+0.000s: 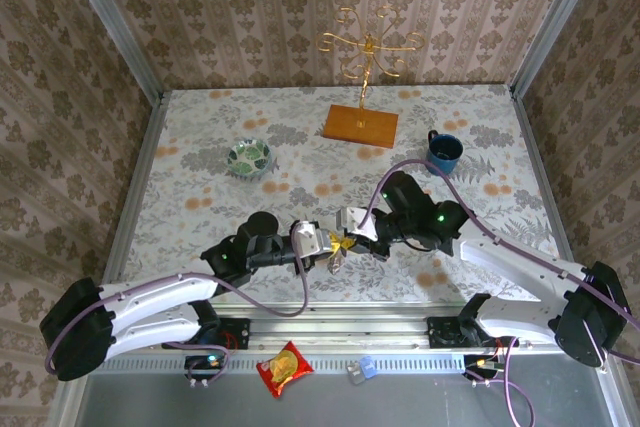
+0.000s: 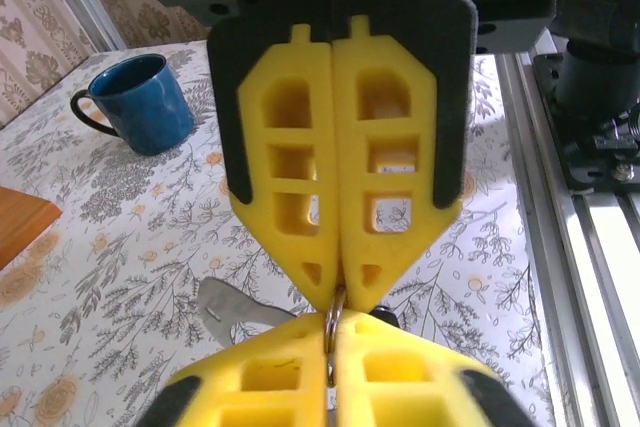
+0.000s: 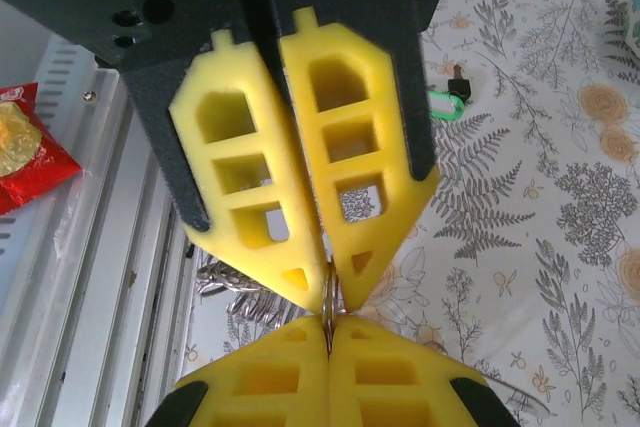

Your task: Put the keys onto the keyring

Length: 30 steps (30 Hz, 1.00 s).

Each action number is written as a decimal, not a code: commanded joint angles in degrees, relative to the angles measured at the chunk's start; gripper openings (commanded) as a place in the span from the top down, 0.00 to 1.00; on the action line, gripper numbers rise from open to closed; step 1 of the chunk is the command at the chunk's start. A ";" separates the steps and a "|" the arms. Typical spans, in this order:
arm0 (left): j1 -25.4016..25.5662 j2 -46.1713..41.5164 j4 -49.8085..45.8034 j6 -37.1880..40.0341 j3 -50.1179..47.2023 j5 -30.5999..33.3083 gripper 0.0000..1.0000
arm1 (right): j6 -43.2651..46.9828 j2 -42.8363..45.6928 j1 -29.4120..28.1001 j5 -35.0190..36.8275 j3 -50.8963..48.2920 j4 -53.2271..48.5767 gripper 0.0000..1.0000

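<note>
My two grippers meet tip to tip over the near middle of the table. Both are shut on the small metal ring of the keyring (image 2: 336, 309) (image 3: 328, 299), which stands edge-on between the yellow fingertips. The left gripper (image 1: 328, 245) (image 2: 333, 325) comes in from the left and the right gripper (image 1: 350, 239) (image 3: 328, 325) from the right. A flat silver piece with a slot (image 2: 228, 313), apparently a key, hangs just beyond the ring. Shiny metal loops (image 3: 235, 290) show under the fingers. A green-headed key (image 3: 446, 105) lies on the cloth farther off. The strap is hidden.
A gold wire stand (image 1: 368, 47) on a wooden base (image 1: 360, 125) stands at the back. A blue mug (image 1: 445, 152) (image 2: 140, 102) sits back right, a patterned bowl (image 1: 248, 157) back left. A red snack packet (image 1: 285, 367) (image 3: 25, 152) lies on the front rail.
</note>
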<state>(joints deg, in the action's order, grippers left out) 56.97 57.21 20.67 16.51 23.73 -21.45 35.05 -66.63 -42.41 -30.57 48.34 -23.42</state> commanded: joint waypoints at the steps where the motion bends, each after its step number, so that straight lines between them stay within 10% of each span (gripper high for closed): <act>1: 0.07 0.42 -0.12 1.83 2.03 -0.01 1.00 | 0.94 0.10 -1.12 -0.71 1.79 -0.55 1.00; 9: -0.09 -1.11 7.18 -0.77 -1.72 0.64 1.00 | -11.53 8.31 3.07 -1.60 -10.33 15.51 0.68; 30: -0.12 3.04 21.09 -3.33 -5.88 -1.03 1.00 | -22.92 17.25 3.13 2.78 -20.18 29.44 0.64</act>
<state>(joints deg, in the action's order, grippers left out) 56.93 60.07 37.19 14.57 17.98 -20.99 13.02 -48.38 -39.20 -26.57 26.57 4.40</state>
